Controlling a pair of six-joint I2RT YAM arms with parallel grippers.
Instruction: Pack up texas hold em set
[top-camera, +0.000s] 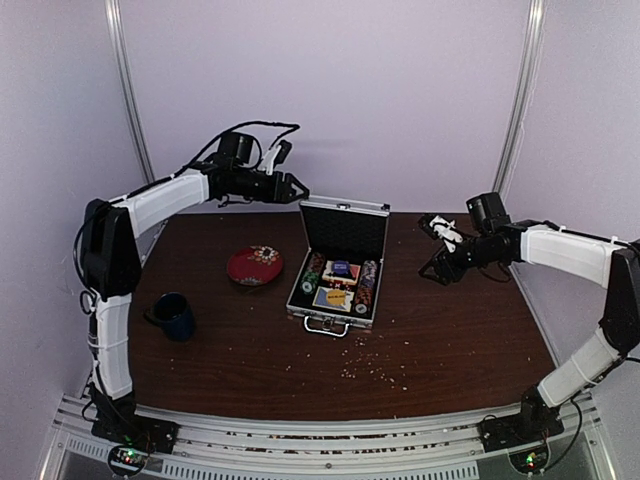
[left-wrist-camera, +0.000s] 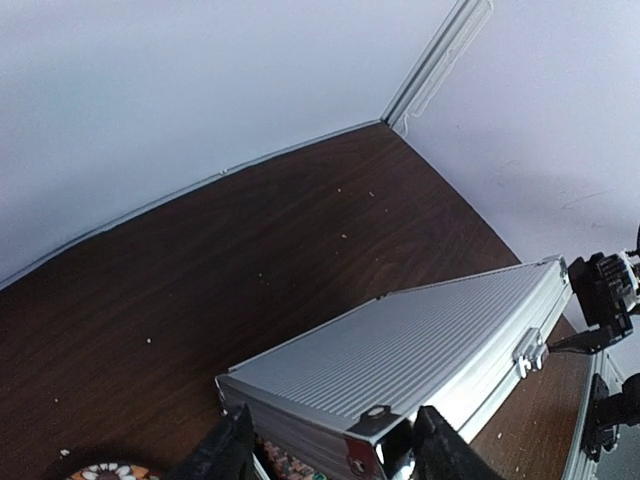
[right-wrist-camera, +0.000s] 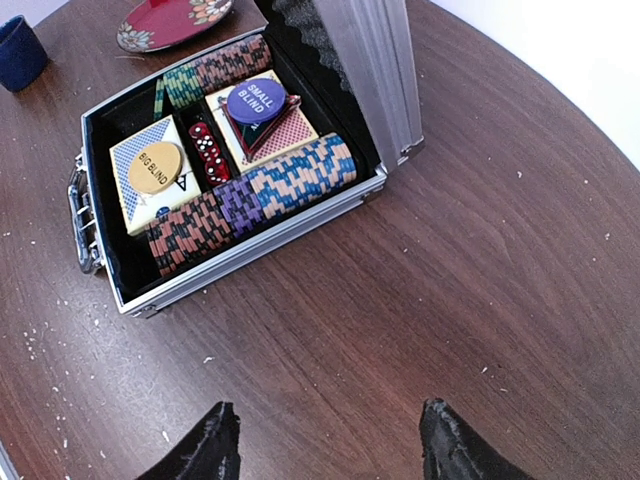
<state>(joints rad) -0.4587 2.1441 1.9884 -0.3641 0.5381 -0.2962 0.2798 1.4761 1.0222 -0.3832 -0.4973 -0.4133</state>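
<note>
**A:** Over on the left, the left gripper hangs high at the top corner of the lid, with its jaws apart on either side of that corner. Whether they are actually pinching it, I can't tell.

**B:** It's a sensible place to take hold, I'd say. The lid is a stiff ribbed metal panel on a hinge, so it should swing easily. That ribbing looks slick, so I'd straddle the top edge and push it over rather than trust a squeeze.

**A:** Moving across, the case sits in the middle of the desk. It's open, with the lid upright at the far side and its black lining facing the arms.

**B:** The handle points to the near edge, turned slightly toward the left arm's side. The base looks close to square. If anything, its long axis runs from handle to hinge, the same way the chips lie in their two rows.

**A:** Heavy, you reckon?

**B:** With that many chips, I'd judge it rigid and heavy for its size. For lifting, the handle is the spot. The dice and the blue disc lie loose, so they could slide if the case tips.

**A:** On the far right, the right gripper hovers over the desk, apart from the case. Its jaws are wide with nothing between them.
</note>
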